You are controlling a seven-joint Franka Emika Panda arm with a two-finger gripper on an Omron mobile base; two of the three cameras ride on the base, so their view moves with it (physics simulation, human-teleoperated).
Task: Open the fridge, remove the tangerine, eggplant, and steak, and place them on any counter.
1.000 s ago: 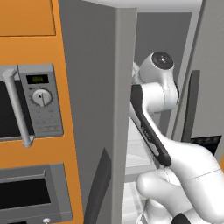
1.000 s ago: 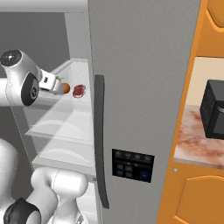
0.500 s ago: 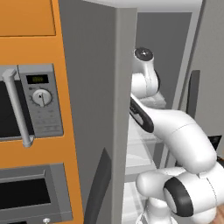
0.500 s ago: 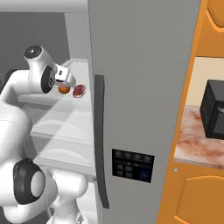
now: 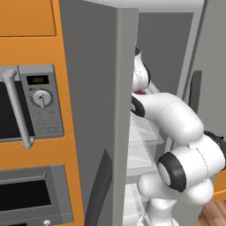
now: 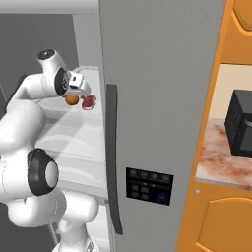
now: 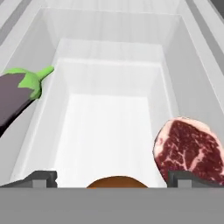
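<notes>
In the hand view the orange tangerine lies low in the middle, between my open gripper's widely spread fingertips. The dark purple eggplant with its green stem lies to the left, the red marbled steak to the right, all on a white fridge shelf. From the right base view my gripper hangs just above the tangerine and the steak inside the open grey fridge. In the left base view a bit of the steak peeks out behind the arm.
The fridge's open left door stands close beside the arm, with the orange oven cabinet further left. Right of the fridge lies the marbled counter carrying a black appliance. A dark handle runs down the right door.
The arm has swung deeper into the fridge, and the hand has moved along the shelf until it is over the tangerine. The food has stayed put.
</notes>
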